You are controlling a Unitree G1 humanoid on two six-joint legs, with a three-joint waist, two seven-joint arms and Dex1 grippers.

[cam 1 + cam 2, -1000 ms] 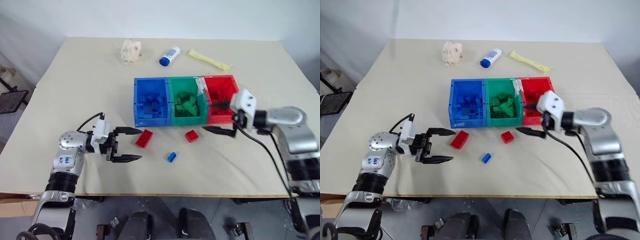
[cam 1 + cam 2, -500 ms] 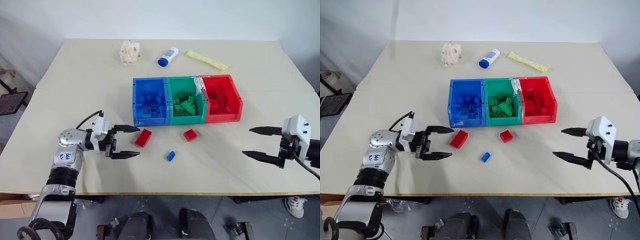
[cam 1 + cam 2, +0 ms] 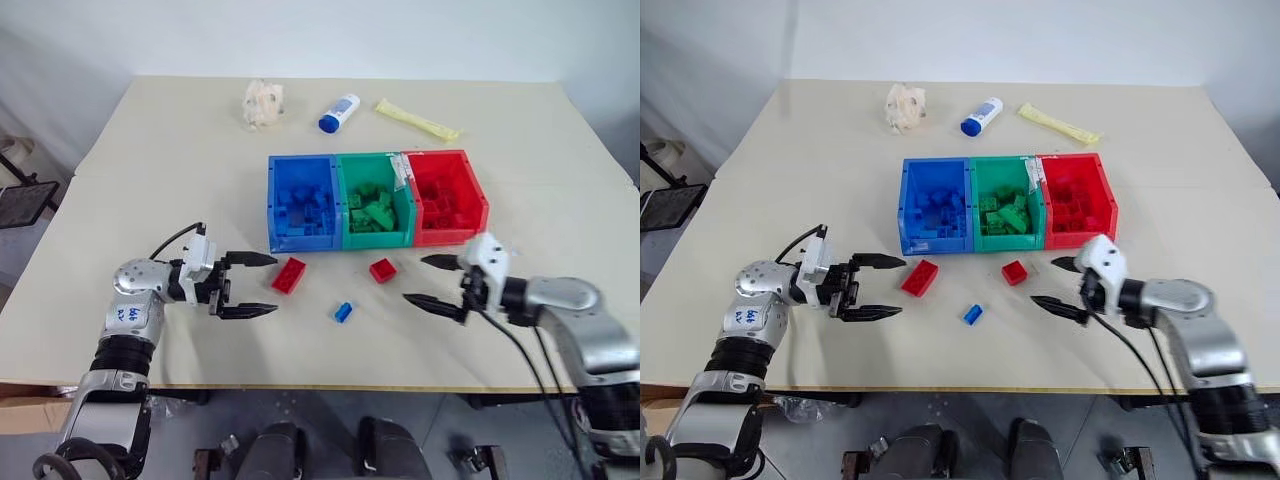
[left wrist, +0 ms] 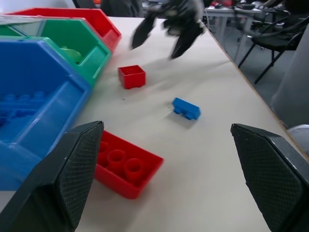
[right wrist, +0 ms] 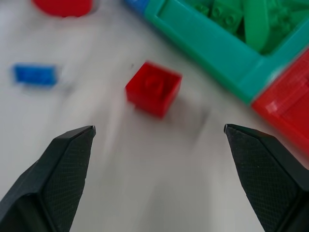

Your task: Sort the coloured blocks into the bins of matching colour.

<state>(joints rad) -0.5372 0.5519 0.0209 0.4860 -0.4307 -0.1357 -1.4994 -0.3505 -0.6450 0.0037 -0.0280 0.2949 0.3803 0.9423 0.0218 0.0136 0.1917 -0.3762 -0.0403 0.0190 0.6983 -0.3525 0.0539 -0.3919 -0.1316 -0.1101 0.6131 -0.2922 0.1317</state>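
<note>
Small red block (image 3: pixel 382 270) is approached by the wide-open, empty right tool (image 3: pixel 430 281); closing around it is called for next.

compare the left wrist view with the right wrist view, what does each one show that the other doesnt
Left wrist view alone: the right gripper with open jaws, the blue bin and the hollow underside of the long red block.
Right wrist view alone: green blocks piled inside the green bin.
Both: the small red block, the blue block, the red bin and the table.

beige table (image 3: pixel 150 170), white wall (image 3: pixel 300 35)
</note>
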